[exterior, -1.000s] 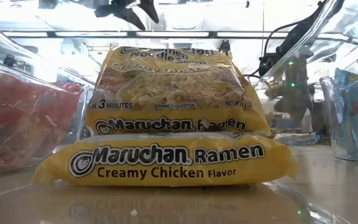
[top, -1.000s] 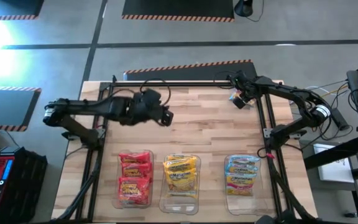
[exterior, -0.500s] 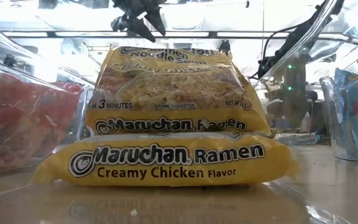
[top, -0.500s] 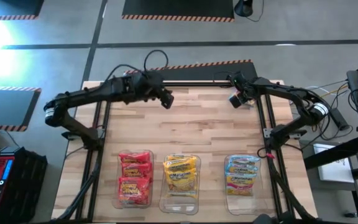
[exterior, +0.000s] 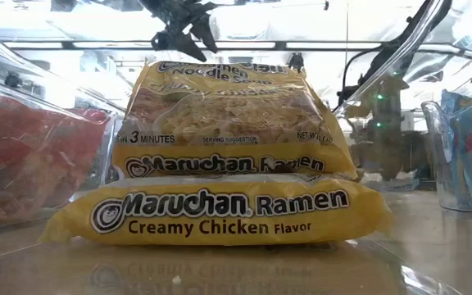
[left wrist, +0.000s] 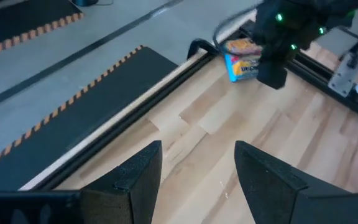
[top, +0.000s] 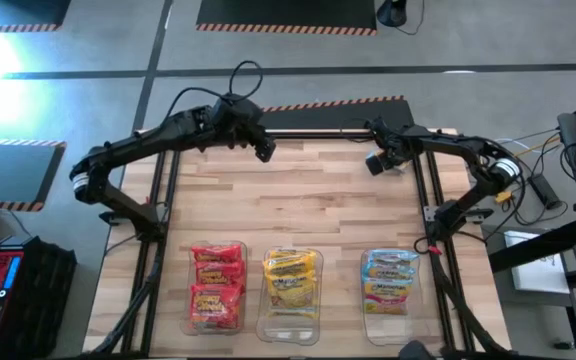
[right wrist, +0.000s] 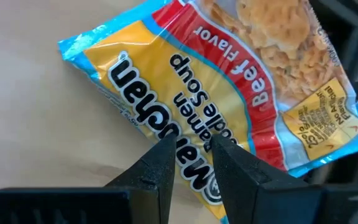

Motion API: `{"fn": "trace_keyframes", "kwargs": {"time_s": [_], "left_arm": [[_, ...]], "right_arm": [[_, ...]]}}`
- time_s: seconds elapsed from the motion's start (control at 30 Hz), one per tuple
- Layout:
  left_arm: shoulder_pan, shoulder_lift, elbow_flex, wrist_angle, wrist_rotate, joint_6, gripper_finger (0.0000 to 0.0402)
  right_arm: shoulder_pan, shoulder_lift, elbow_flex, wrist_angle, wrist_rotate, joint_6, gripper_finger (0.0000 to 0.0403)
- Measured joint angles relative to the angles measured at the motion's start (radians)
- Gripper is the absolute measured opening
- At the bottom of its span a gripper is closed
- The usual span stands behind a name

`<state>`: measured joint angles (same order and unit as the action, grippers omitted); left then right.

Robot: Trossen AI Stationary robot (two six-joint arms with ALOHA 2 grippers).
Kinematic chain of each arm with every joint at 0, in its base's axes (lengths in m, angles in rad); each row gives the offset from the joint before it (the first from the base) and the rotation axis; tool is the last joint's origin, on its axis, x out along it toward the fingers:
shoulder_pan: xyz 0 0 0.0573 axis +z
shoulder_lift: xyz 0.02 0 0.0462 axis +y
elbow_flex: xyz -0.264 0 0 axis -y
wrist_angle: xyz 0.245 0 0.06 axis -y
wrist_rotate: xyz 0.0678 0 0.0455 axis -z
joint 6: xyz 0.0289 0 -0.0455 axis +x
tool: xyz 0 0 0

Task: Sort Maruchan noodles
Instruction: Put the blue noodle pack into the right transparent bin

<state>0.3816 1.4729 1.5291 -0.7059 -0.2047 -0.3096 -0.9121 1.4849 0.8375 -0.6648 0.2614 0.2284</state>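
Wooden table [top: 308, 200] | last blue packet [right wrist: 216, 93] at 1 o'clock, far edge | right gripper [right wrist: 190, 163] part open, low above it, grasp unclear | left gripper [left wrist: 197, 180] released at 11 | red [top: 217, 285], yellow [top: 291, 280], blue [top: 390, 280] binned at 6 | nearly done

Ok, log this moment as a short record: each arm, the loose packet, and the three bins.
left gripper: open, empty, near far edge of table
right gripper: fingers narrowly apart over the loose packet, grip unclear
loose packet: light blue, beef flavor, far right of table
red packets: left bin
yellow packets: middle bin
blue packets: right bin
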Motion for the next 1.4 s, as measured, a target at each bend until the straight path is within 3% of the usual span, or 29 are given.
{"fn": "trace_keyframes", "kwargs": {"time_s": [0.2,0.57,0.73,0.93,1.17,1.4], "left_arm": [[0.068,0.044,0.000,0.004,0.139,0.053,0.0184],[0.123,0.234,-0.001,0.130,0.327,0.066,0.0184],[0.124,0.286,-0.001,0.154,0.411,0.066,0.0184],[0.123,0.321,-0.012,0.155,0.486,0.066,0.0184],[0.123,0.322,-0.014,0.161,0.514,0.074,0.0184],[0.124,0.319,-0.013,0.162,0.538,0.092,0.0184]], "right_arm": [[0.037,-0.002,0.002,0.008,-0.173,0.053,0.0098],[0.148,-0.002,0.054,0.185,-0.622,0.121,0.0098],[0.155,-0.032,0.105,0.175,-0.608,0.017,0.0098],[0.164,-0.043,0.159,0.072,-0.595,-0.446,0.0098],[0.178,-0.033,0.159,0.075,-0.458,-0.813,0.0098],[0.205,0.006,0.159,0.075,-0.452,-0.948,0.0097]]}}
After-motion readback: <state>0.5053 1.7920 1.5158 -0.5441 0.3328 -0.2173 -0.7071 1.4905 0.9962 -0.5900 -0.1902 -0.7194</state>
